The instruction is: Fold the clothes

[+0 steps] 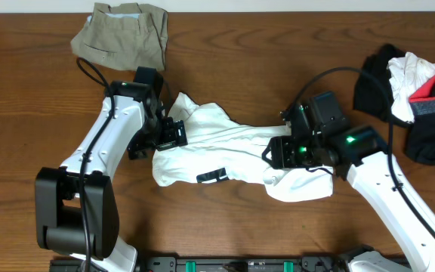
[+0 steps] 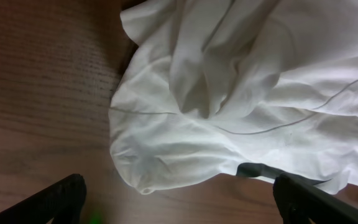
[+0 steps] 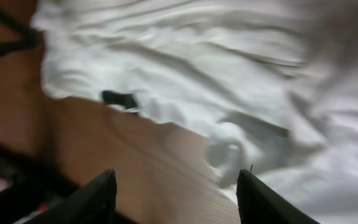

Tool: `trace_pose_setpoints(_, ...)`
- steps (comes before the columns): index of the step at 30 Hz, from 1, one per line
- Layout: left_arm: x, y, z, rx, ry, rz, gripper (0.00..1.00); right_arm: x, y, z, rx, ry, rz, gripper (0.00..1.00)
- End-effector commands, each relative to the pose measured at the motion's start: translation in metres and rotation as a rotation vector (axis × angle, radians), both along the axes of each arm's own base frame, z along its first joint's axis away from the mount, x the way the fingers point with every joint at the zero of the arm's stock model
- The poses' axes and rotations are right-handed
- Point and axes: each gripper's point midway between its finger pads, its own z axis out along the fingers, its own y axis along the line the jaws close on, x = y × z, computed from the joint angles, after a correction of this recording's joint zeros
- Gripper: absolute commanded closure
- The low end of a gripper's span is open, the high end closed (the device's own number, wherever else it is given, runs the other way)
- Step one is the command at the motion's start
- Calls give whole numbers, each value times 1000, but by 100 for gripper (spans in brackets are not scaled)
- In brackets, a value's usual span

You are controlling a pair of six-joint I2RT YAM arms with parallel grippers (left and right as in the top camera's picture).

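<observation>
The left tool (image 2: 179, 186) and right tool (image 3: 176, 183), both with fingers apart and holding nothing, should each pinch an outer edge of the white top (image 1: 225, 151) and draw it flat before folding. It lies crumpled and creased on the table (image 1: 36, 98) between them, its black mark (image 1: 211, 177) nearer the left tool.

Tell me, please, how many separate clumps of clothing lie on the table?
3: khaki piece far left; white top mid-table; black, white and red heap at the right edge, which may hide more pieces.
</observation>
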Motion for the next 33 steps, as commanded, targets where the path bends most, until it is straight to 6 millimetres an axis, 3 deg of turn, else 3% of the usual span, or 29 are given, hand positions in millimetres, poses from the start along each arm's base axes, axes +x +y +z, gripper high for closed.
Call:
trace_pose_setpoints(1,-4,0,-2,-3,19,-7,2,21,-46,2,-137,-36,-199,40)
trace_pose_setpoints(7,-2,0,-2,-4,14,-6,2,15,-77,-24,-175,56,-295,44)
trace_pose_setpoints(15,-2,0,-2,-4,11,-7,2,-5,-46,-82,-45,173,-220,50)
trace_pose_setpoints(20,-3,0,-2,-3,18,-7,2,-15,-44,-108,-43,230,-229,54)
trace_pose_setpoints(27,-2,0,-2,-4,11,-7,2,-5,-1,-100,135,168,-103,73)
trace_pose_setpoints(33,-2,0,-3,-4,11,-6,2,-8,20,-97,147,137,-40,73)
